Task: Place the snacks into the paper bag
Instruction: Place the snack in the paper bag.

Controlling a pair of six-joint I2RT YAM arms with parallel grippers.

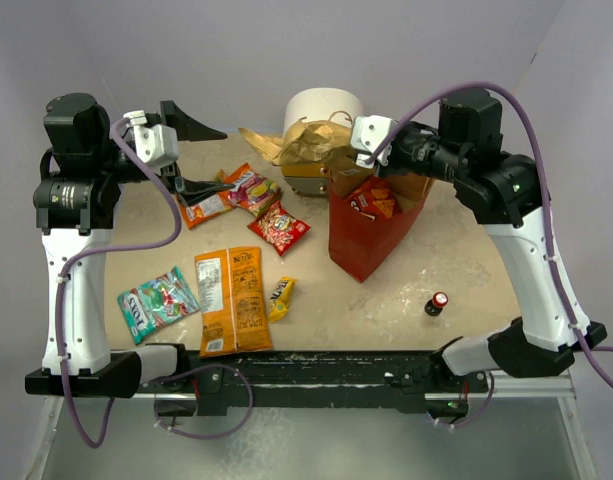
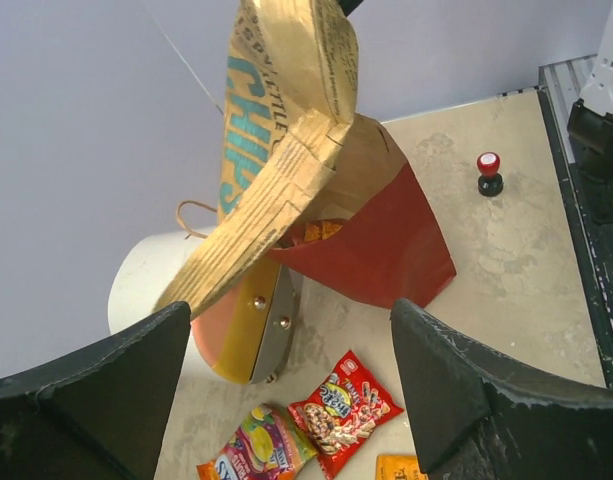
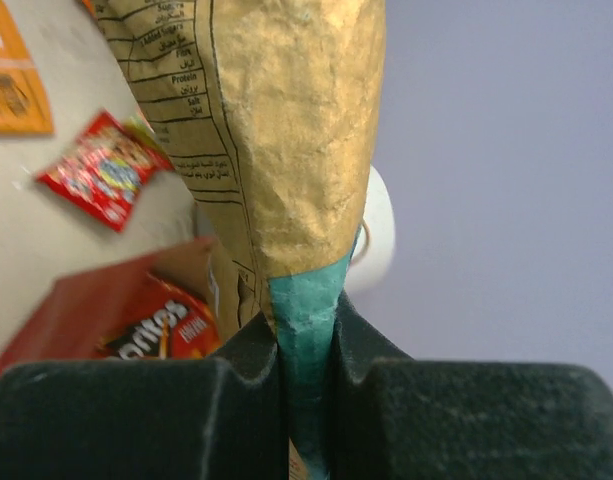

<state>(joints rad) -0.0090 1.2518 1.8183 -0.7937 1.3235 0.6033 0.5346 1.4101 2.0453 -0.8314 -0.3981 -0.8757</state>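
Observation:
The paper bag (image 1: 361, 245) stands right of centre, and a red Doritos bag (image 1: 372, 199) shows in its open mouth. My right gripper (image 1: 344, 150) is shut on the teal end of a tan chip bag (image 1: 304, 146) and holds it at the bag's mouth; the grip shows in the right wrist view (image 3: 306, 345). My left gripper (image 1: 194, 152) is open and empty above small red and orange packets (image 1: 241, 190). A red packet (image 1: 279, 227), an orange chip bag (image 1: 231, 300), a teal candy bag (image 1: 156, 302) and a yellow bar (image 1: 280, 297) lie on the table.
A round white-orange-yellow drawer unit (image 1: 324, 108) stands just behind the paper bag. A tiny red-capped bottle (image 1: 438, 303) stands front right of the bag. The purple wall is close behind both grippers.

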